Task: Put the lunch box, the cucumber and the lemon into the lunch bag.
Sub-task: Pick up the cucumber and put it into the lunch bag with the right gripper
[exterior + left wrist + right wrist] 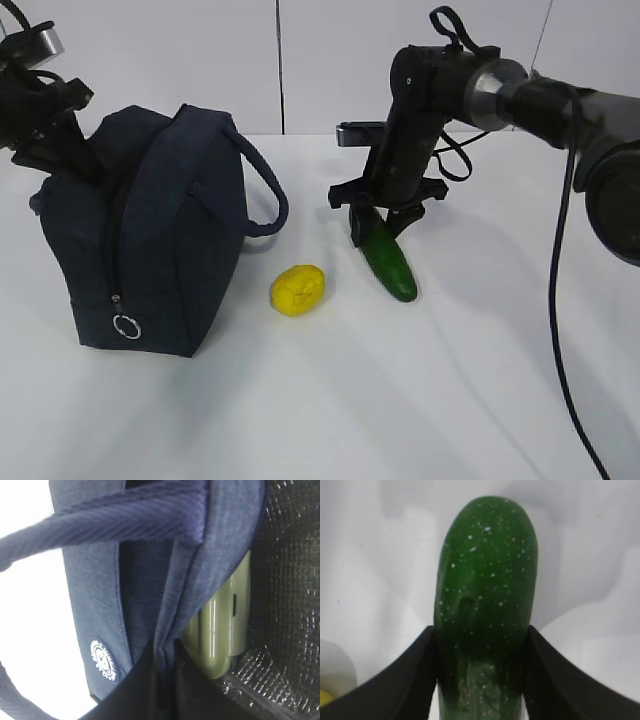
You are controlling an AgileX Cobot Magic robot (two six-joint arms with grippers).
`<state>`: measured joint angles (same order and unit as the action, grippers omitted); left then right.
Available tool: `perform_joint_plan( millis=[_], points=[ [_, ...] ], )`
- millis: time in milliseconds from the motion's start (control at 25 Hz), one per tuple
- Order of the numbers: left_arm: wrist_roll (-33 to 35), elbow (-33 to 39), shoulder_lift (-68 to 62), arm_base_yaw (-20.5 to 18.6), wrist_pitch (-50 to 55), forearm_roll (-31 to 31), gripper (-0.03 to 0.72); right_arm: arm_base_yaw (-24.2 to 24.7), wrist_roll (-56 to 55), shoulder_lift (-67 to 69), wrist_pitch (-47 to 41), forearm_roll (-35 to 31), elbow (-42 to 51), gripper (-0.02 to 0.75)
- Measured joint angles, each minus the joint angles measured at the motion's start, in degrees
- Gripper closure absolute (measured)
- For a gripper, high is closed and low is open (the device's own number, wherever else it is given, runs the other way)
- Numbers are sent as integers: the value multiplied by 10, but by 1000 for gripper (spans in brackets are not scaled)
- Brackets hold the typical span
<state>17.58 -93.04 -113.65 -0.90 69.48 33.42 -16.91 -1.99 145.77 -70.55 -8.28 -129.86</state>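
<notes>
R gripper (pixel 378 222) clamps cucumber (pixel 389 263), its far end hidden; lemon (pixel 299 290) beside bag (pixel 150 240); L gripper at bag's top left rim, closed; box (pixel 220 635) half hidden inside

The plain white surface (pixel 420 400) carries three things. The dark navy lunch bag (pixel 160 250) stands upright at the left, its zipper ring pull hanging low on the near end and one loop handle curving out to the right. The yellow lemon (pixel 299 290) lies just right of the bag, and the dark green cucumber (pixel 390 265) lies near it, further right.
</notes>
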Motion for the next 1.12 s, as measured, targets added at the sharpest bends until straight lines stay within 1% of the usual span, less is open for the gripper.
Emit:
perform_joint_plan(
  millis=[280, 560, 640, 720, 920, 1000, 1120],
  points=[
    [0, 0, 0, 0, 0, 0, 703, 0, 0, -29, 1, -12, 0, 384],
    [26, 0, 0, 0, 0, 50, 703, 0, 0, -103, 0, -42, 0, 386],
    [37, 0, 0, 0, 0, 73, 703, 0, 0, -123, 0, -58, 0, 386],
    [54, 0, 0, 0, 0, 106, 703, 0, 0, -142, -1, -91, 0, 386],
    [92, 0, 0, 0, 0, 213, 703, 0, 0, -163, -2, -231, 0, 387],
    [100, 0, 0, 4, 0, 233, 703, 0, 0, -163, -4, -283, 0, 387],
    [103, 0, -1, 6, 0, 239, 703, 0, 6, -163, -4, -361, 0, 387]
  ],
)
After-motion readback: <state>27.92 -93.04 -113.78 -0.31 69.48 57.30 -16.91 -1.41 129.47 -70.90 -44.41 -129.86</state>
